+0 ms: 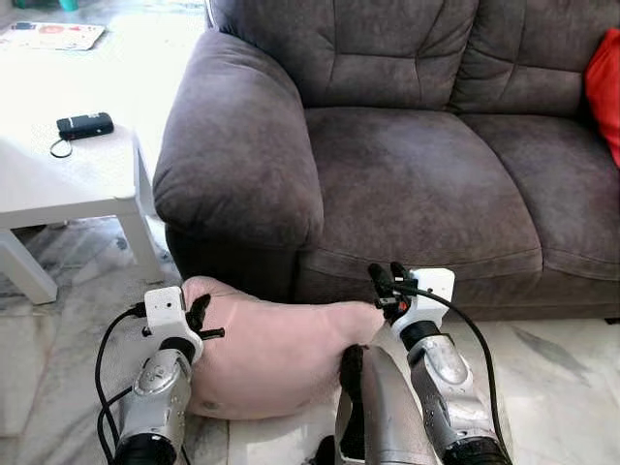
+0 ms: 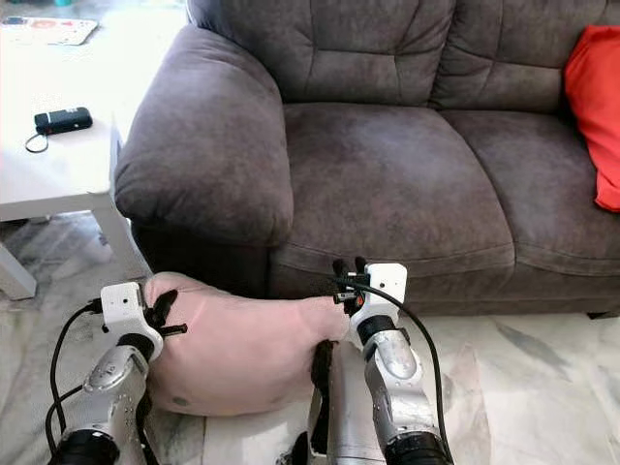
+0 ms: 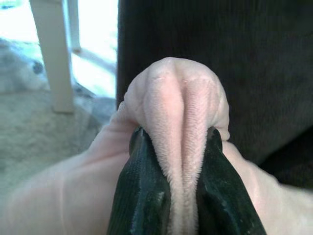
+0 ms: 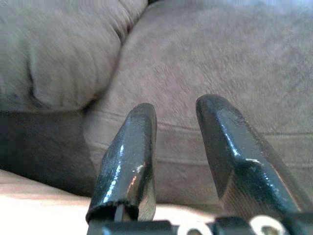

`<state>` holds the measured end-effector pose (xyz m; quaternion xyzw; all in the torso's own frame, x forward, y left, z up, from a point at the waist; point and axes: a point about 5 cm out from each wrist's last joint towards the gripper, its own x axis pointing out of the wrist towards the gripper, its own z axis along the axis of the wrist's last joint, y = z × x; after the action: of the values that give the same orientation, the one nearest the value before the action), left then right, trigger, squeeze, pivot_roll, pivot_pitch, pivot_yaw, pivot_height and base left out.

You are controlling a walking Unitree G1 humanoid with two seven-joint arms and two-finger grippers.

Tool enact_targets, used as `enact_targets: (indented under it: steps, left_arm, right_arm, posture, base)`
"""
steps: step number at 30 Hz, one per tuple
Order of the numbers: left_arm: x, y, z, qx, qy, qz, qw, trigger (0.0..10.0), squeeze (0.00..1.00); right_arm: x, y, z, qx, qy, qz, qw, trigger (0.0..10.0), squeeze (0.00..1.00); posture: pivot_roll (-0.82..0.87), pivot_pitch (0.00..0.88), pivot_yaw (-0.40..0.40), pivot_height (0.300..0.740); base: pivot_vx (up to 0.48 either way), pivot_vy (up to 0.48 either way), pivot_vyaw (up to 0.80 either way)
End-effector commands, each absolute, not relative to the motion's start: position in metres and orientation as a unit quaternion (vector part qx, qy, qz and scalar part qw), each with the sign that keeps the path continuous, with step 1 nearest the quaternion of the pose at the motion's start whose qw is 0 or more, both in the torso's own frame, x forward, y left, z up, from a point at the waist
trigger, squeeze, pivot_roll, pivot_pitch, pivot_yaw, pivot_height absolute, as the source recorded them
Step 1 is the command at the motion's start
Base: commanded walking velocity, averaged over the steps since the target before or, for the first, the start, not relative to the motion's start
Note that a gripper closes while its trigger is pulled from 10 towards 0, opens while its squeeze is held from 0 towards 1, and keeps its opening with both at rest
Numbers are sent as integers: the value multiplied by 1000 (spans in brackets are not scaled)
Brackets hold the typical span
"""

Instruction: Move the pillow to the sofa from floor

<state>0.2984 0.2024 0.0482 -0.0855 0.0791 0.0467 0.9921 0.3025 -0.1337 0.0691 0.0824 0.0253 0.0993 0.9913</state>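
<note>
Pink pillow (image 1: 276, 354) hangs above the floor by the sofa (image 1: 407, 184) front; left tool (image 3: 183, 196) clenches only a fabric fold, which may slip on lifting further; right tool (image 4: 178, 147) hovers released, supporting nothing.

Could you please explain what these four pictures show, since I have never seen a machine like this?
It is a walking household robot with two silver arms. The two wide pictures come from cameras in its head; the two close-ups look along each wrist. A pink pillow hangs above the floor in front of a grey sofa. The left gripper pinches a fold of the pillow between its black fingers. The right gripper is open by the pillow's other end, holding nothing. A white table carries a small black device, and a red cushion sits on the sofa.
</note>
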Motion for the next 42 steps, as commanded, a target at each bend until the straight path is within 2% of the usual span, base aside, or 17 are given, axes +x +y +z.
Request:
enact_targets:
  steps: [1, 12, 34, 42]
  left_arm:
    - [307, 209, 69, -84, 25, 56, 995, 10000, 0]
    - [307, 208, 68, -85, 27, 56, 994, 10000, 0]
    - [307, 207, 67, -87, 29, 56, 994, 10000, 0]
    - [307, 209, 67, -72, 25, 59, 995, 10000, 0]
  right_arm:
    - [303, -139, 69, 80, 25, 93, 992, 10000, 0]
    - [303, -138, 69, 80, 24, 91, 992, 10000, 0]
    - [304, -138, 68, 80, 25, 93, 992, 10000, 0]
    - [305, -137, 68, 80, 24, 96, 992, 10000, 0]
  posture:
    - [58, 0, -96, 427]
    - [57, 0, -94, 427]
    - [58, 0, -97, 427]
    - [60, 0, -99, 427]
  base:
    - [-281, 0, 0]
    - [-287, 0, 0]
    - [-422, 0, 0]
    - [-76, 0, 0]
